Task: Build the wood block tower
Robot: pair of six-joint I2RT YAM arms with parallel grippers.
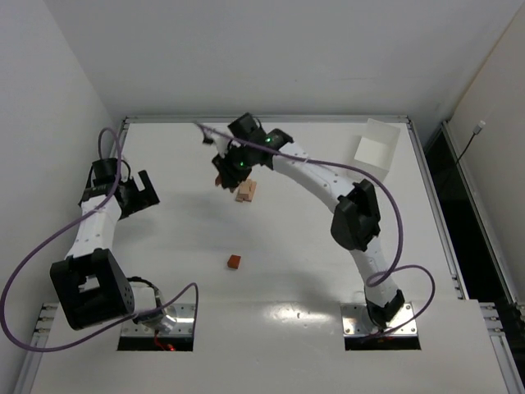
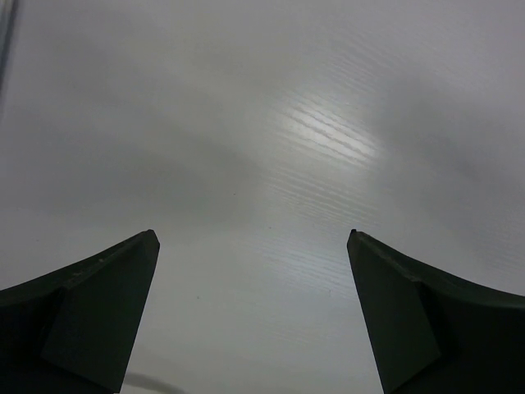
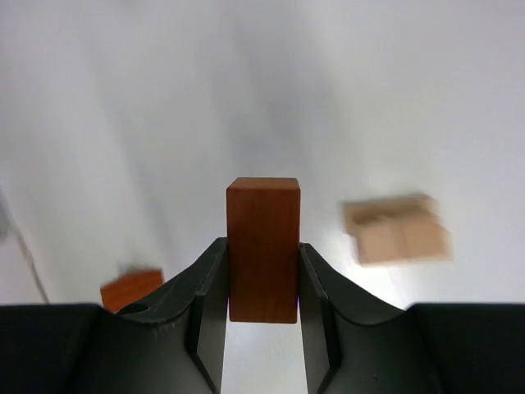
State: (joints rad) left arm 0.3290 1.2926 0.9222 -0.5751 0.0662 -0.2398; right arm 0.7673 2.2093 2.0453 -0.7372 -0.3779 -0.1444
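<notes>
My right gripper (image 3: 262,246) is shut on a reddish-brown wood block (image 3: 262,250), which stands upright between the fingers and juts past their tips. The top view places this gripper (image 1: 221,176) at the table's far middle, just left of a low group of pale tan wood blocks (image 1: 245,191). In the right wrist view the tan blocks (image 3: 397,229) lie blurred on the table to the right of the held block. A second reddish block (image 3: 131,287) lies at lower left. A reddish cube (image 1: 235,262) sits alone mid-table. My left gripper (image 2: 254,238) is open over bare table, at the left (image 1: 146,193).
A white rectangular box (image 1: 377,148) stands at the far right corner. The raised table edge (image 1: 262,119) runs along the back, with walls close behind and to the left. Purple cables loop beside both arms.
</notes>
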